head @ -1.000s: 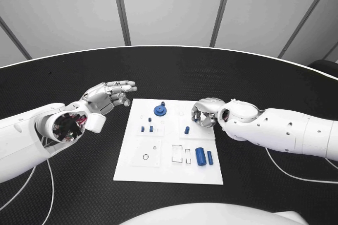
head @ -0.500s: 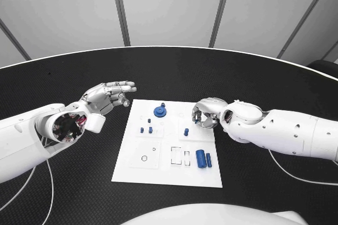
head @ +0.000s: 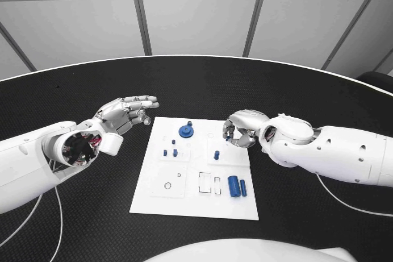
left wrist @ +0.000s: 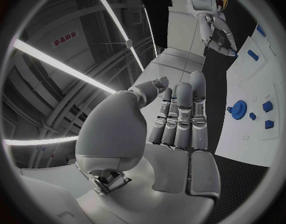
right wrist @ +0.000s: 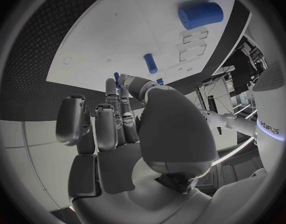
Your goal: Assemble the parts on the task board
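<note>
Looks like lifting with the closed right hand (head: 238, 128) over the task board (head: 196, 202) the small blue peg (head: 216, 154) held in its fingers, so best go up slow and straight, left hand (head: 124, 113) idle, open off-board.

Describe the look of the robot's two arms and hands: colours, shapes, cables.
Both arms have smooth, rounded white shells. The left arm ends in a round wrist opening showing red and dark parts inside; the right arm bears small dark dots on its shell. A thin white cable trails on the table below each arm. The left hand and right hand are silver metal with jointed, many-segmented fingers.
</note>
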Tool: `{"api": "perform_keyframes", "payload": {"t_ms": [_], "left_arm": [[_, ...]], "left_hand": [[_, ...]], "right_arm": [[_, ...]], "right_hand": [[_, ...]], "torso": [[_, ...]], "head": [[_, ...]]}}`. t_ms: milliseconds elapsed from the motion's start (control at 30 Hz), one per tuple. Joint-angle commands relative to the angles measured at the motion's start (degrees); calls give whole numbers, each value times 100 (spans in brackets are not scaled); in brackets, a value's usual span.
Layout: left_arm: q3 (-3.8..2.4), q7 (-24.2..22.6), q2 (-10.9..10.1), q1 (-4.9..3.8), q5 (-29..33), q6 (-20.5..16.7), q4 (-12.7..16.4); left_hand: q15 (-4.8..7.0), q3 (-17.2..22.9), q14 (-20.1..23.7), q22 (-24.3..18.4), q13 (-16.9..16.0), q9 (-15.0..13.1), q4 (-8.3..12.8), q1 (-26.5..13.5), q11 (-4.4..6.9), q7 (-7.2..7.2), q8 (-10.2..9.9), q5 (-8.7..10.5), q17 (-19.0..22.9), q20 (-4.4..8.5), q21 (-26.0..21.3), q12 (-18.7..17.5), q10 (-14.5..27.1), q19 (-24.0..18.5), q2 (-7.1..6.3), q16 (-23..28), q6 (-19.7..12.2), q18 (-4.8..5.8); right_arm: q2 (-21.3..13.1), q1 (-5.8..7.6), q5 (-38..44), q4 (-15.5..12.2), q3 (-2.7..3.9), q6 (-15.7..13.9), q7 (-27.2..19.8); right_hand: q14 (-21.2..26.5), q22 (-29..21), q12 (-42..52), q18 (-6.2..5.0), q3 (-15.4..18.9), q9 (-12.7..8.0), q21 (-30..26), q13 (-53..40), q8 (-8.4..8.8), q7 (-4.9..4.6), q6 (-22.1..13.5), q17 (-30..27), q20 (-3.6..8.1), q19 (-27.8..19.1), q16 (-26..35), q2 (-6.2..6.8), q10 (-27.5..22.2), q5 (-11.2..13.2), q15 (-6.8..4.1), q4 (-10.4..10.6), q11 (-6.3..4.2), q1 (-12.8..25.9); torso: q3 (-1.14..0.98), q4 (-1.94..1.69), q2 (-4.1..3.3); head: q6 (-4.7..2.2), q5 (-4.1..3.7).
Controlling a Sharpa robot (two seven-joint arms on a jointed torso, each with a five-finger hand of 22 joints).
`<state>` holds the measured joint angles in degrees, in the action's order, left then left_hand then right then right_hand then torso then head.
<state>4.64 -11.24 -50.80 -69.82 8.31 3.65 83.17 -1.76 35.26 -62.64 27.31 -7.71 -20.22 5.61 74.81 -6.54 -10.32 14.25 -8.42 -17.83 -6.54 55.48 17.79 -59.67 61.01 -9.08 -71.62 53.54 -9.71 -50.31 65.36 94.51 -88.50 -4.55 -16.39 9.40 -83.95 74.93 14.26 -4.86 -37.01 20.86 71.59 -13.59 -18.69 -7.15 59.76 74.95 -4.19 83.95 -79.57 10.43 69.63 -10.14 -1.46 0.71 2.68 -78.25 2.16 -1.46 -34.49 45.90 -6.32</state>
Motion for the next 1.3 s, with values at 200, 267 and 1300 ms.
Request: {"api": "perform_keyframes", "payload": {"t_ms": [200,267,1300], "left_arm": [[0,-4,91,0,0,30,-117],[0,-4,133,0,0,42,-168],[-2,32,562,-1,-3,145,-510]], "left_hand": [[-9,-27,50,-6,6,9,-1,58,-7,-24,-5,-26,6,-11,-27,31,32,-29,6,23,-30,-92],[-13,-37,55,-11,8,12,-1,65,-10,-28,-6,-27,8,-14,-33,34,38,-30,11,27,-37,-92],[-17,-49,62,-16,9,18,-7,68,-14,-35,-14,-28,11,-17,-40,40,40,-32,19,31,-53,-91]], "right_arm": [[-4,138,0,-653,33,-44,6],[105,154,0,-742,37,-26,-17],[1834,-291,1,274,-99,489,-391]], "right_hand": [[-323,366,-41,122,-5,13,89,6,-12,12,32,-7,43,164,14,-31,57,20,-41,-49,-1,42],[-324,368,-43,123,-6,14,92,7,-12,13,33,-2,44,164,10,-31,59,20,-42,-51,-1,43],[-314,410,-101,129,-60,24,136,18,13,-2,-11,-53,46,167,40,-81,55,-24,-37,-92,11,71]], "torso": [[23,24,35],[33,30,43],[47,16,24]], "head": [[-34,44],[-38,83],[174,965]]}}
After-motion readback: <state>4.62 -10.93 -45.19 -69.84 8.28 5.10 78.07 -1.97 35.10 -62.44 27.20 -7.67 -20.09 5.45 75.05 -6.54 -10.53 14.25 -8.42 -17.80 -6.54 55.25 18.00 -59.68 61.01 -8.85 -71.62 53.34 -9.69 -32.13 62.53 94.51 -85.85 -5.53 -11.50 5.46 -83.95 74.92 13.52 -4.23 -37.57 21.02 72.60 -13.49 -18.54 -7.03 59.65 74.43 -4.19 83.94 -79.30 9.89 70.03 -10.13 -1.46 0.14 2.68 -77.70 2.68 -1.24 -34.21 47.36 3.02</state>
